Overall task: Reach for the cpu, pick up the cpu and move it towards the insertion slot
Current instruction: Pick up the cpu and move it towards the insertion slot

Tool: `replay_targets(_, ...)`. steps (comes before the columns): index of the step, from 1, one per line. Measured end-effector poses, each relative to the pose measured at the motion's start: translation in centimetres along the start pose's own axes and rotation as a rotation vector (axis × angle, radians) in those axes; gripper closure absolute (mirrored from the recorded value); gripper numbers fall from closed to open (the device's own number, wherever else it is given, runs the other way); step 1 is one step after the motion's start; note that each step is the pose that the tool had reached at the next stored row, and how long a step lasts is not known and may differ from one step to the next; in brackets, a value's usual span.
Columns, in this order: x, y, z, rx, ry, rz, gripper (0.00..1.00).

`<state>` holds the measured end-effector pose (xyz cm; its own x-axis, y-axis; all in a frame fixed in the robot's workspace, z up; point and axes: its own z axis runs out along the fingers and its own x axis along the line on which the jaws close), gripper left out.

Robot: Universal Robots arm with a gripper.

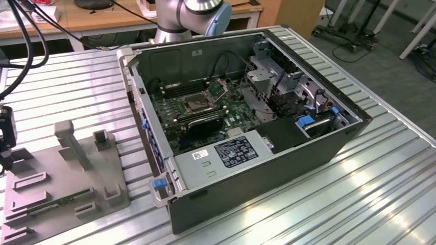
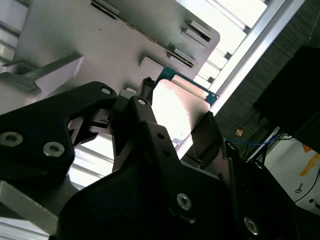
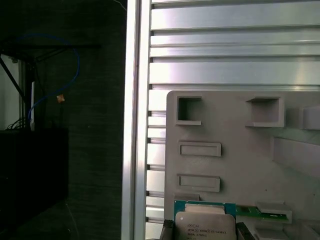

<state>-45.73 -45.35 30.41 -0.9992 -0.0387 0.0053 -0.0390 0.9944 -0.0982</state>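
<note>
Fine print lines cross the pale silvery face of the flat square cpu [image 3: 205, 225], too small to read. It hangs green-rimmed above the grey moulded tray [image 3: 240, 150] by the ribbed aluminium table [image 3: 225, 45] edge, with bare bench beyond. The black gripper [image 2: 177, 102] holds it between its fingers. The shiny-framed insertion slot [image 1: 193, 103] sits well apart, inside the open black computer case [image 1: 272, 173].

The ribbed metal bench [image 1: 368, 199] carries an open case [image 1: 286, 173]. A grey holder plate [image 1: 68, 186] lies beside it, toward the exterior view's left.
</note>
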Motion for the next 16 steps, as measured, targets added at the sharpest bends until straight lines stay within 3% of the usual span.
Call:
replay_targets(8, 0.00, 0.01, 0.00, -0.0007, -0.0001, 0.000, 0.45)
replay_targets(13, 0.01, 0.01, -0.02, -0.0195, -0.0008, -0.001, 0.45)
replay_targets(16, 0.00, -0.02, -0.24, -0.0200, -0.0008, -0.001, 0.45)
